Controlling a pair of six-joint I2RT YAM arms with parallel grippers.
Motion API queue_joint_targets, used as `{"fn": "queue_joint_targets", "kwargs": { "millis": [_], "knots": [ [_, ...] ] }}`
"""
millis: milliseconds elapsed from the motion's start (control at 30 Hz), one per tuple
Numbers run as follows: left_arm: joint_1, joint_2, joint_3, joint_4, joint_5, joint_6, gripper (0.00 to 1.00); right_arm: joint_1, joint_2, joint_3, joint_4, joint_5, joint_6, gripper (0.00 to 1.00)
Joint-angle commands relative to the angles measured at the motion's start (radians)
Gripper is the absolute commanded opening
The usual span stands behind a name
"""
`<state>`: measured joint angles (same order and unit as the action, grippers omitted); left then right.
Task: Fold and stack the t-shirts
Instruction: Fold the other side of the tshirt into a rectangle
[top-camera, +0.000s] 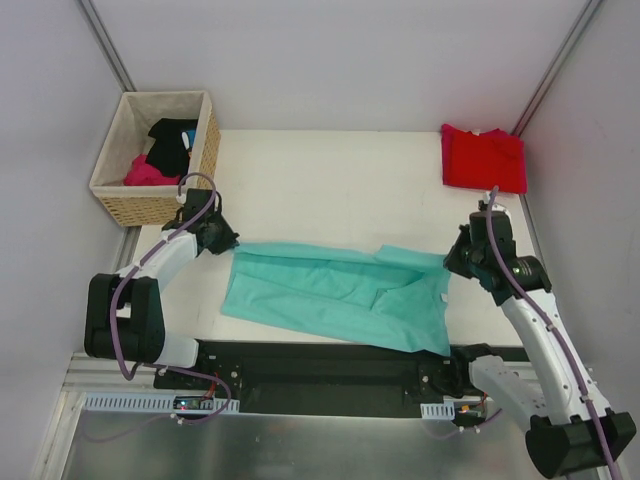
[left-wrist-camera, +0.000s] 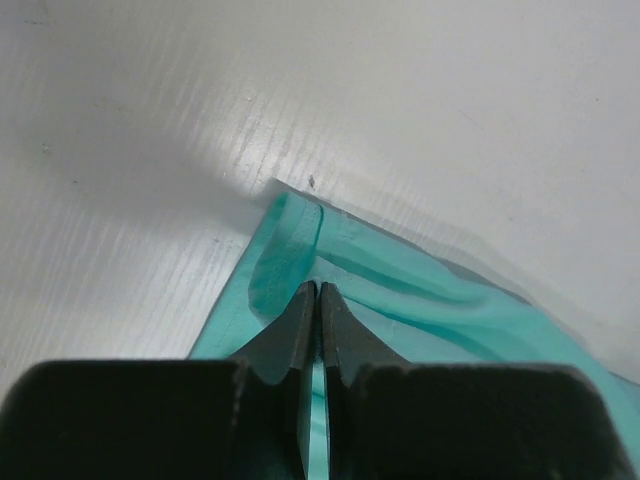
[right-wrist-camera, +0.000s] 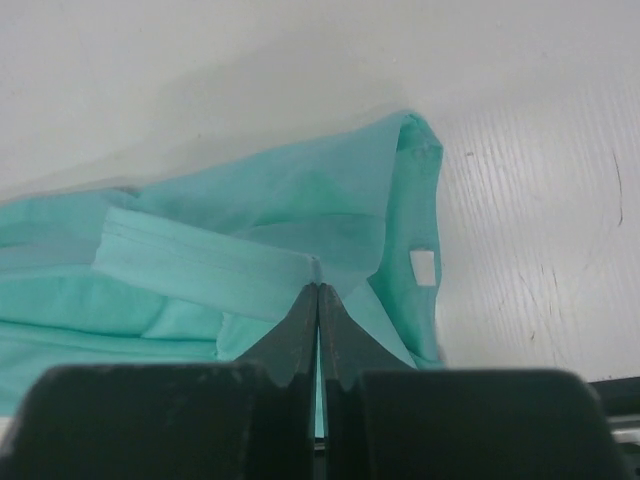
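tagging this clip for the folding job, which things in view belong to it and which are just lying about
Part of the job: teal t-shirt, spread out, its ends pinched by the left fingers and right fingers; red t-shirt, folded, far right.
Also part of the job: wicker basket, far left; black garment and pink garment inside it.

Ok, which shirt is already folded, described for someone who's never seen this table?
Start at the white table, then go to its far right corner. The red t-shirt lies there folded into a compact rectangle, unlike the teal t-shirt spread out along the near edge.
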<state>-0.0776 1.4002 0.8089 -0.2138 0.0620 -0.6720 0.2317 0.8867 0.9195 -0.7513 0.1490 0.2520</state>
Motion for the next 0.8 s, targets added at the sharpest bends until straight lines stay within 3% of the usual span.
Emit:
{"fn": "queue_joint_targets", "kwargs": {
  "millis": [0,400,767],
  "knots": [
    [0.004,-0.014,-0.008,0.005,-0.057,-0.008,0.00,0.044,-0.110,-0.082,-0.077,0.003,0.047,0.01],
    [0.004,0.003,-0.008,0.005,-0.057,-0.009,0.00,0.215,-0.235,-0.186,-0.161,0.093,0.158,0.01],
    [0.004,-0.124,-0.126,0.004,-0.057,-0.041,0.00,0.277,-0.282,-0.205,-0.243,0.147,0.208,0.00]
  ]
}}
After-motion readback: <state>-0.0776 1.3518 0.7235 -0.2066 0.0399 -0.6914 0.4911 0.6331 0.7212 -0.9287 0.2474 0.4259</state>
